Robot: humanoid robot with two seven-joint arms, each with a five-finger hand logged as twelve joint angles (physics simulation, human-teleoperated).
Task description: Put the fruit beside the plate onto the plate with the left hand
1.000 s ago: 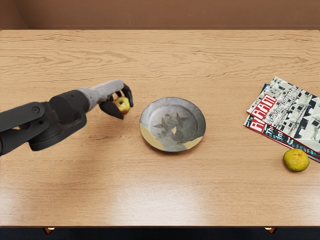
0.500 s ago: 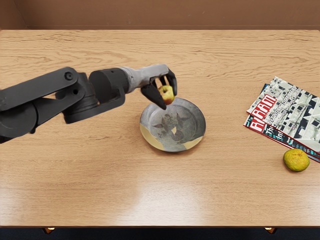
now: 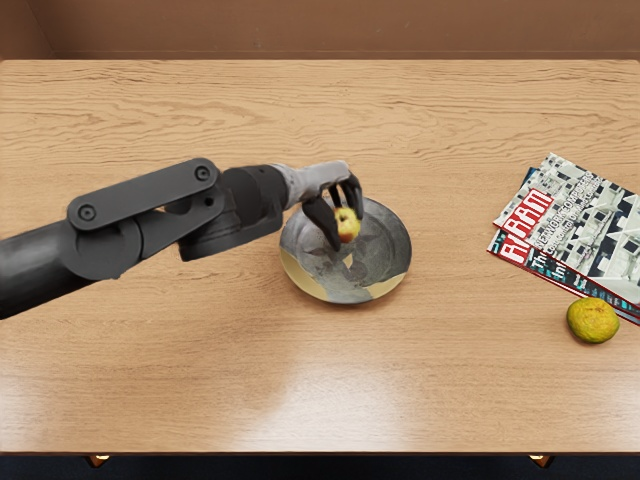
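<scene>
A small yellow-red apple [image 3: 347, 224] is held in the fingers of my left hand [image 3: 338, 209], whose dark arm reaches in from the left edge. The hand is shut on the apple and hangs over the middle of the grey plate [image 3: 384, 271], which has a leaf pattern and a tan patch at its front. Whether the apple touches the plate's floor I cannot tell. The right arm does not show.
Two magazines [image 3: 575, 228] lie fanned at the right edge of the wooden table. A yellow-green citrus fruit [image 3: 592, 320] sits just in front of them. The table's front edge runs along the bottom.
The left hand carried the apple from the table left of the plate, up and rightward over the rim, then lower over the plate's middle.
</scene>
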